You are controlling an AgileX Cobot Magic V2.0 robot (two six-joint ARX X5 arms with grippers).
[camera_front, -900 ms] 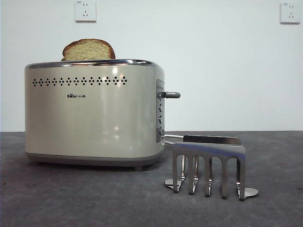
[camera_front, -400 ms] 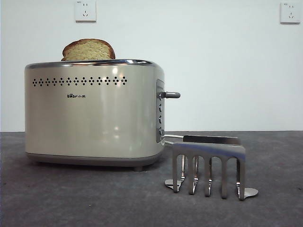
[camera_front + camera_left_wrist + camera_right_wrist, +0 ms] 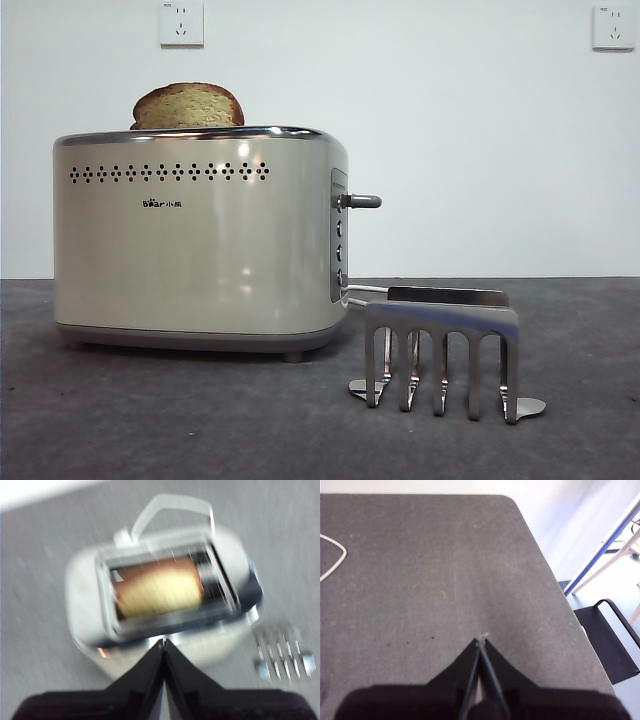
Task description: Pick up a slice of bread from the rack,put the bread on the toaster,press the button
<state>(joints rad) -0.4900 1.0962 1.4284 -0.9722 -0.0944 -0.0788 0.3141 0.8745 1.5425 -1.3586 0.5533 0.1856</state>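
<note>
— Where is the slice of bread (image 3: 187,105) sitting now?

— It is standing upright in the toaster (image 3: 200,240), only its domed top poking above the chrome rim. In the left wrist view it is filling one slot (image 3: 160,591), crust toward the slot's ends. I'd say it is riding high because the lever (image 3: 360,201) on the end panel is sitting up near the top of its track, so the carriage is not looking pressed down yet.

— And the rack (image 3: 441,352)?

— It is standing on the bench (image 3: 150,420) just beside the toaster's lever end, and nothing is resting between its prongs. The white cord (image 3: 367,290) is trailing out behind it.

— What are the arms doing?

— The left gripper (image 3: 163,645) is hanging above the toaster, jaws pressed together and pinching nothing. That picture is blurred, so I'm guessing it is on the move, perhaps lining up for the lever. The right gripper (image 3: 481,645) is waiting over bare bench, well apart from everything, its jaws likewise closed on nothing.
</note>
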